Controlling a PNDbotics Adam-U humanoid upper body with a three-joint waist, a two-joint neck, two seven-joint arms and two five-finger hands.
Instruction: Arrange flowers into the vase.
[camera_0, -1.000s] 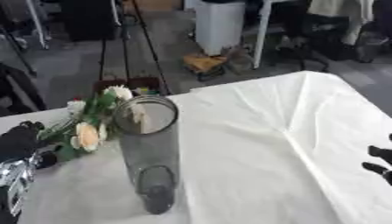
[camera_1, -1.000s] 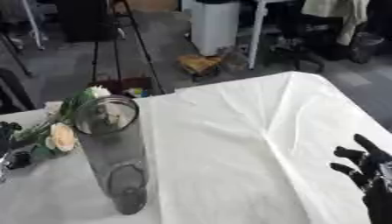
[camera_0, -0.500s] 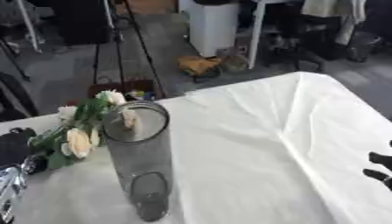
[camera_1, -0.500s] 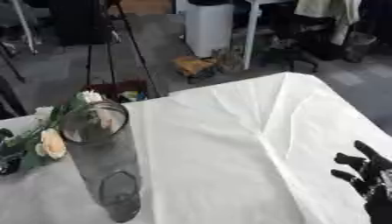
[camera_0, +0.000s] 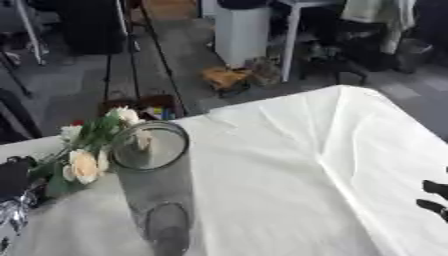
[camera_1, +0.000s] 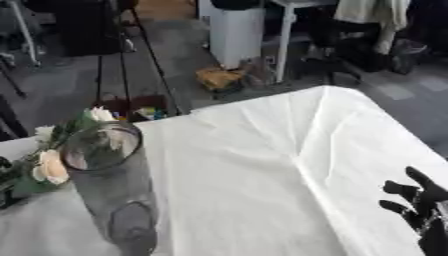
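My left robot hand (camera_0: 12, 176) sits at the surface's left edge beside the flowers (camera_0: 84, 150); I cannot tell its grip. The glass vase (camera_0: 156, 186) stands upright just right of them. White surface (camera_0: 289, 170) lies open to my right robot hand (camera_1: 422, 210), fingers spread, holding nothing.
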